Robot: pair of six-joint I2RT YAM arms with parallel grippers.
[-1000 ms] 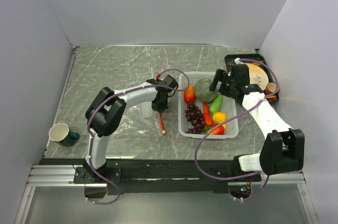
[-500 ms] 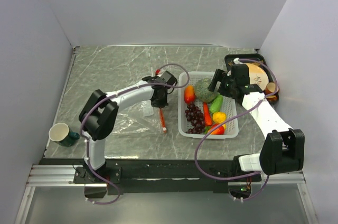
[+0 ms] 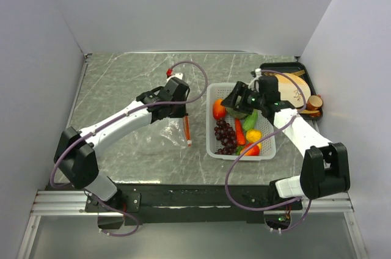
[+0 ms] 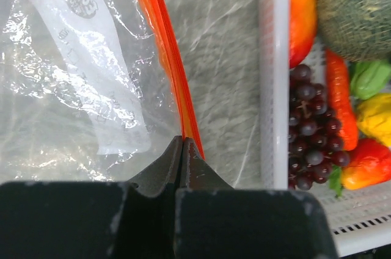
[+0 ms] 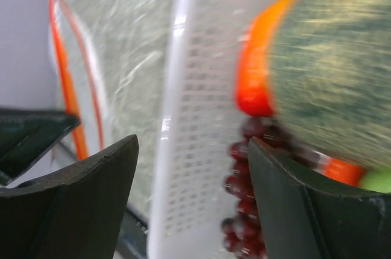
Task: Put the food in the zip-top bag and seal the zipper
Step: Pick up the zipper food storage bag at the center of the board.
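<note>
Now the left gripper is pinching the zipper (orange-red strip); the right gripper is hanging open over the food.

On the bench, the zip-top bag lies just left of the basket, its zipper along the side nearest it. The food sits in the basket; a tray stands behind, to the right.

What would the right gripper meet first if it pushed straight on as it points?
Most likely the wall of the white basket, centred ahead of the right gripper in its wrist view, with the purple grapes just inside. The picture is blurred, so depth is uncertain.
</note>
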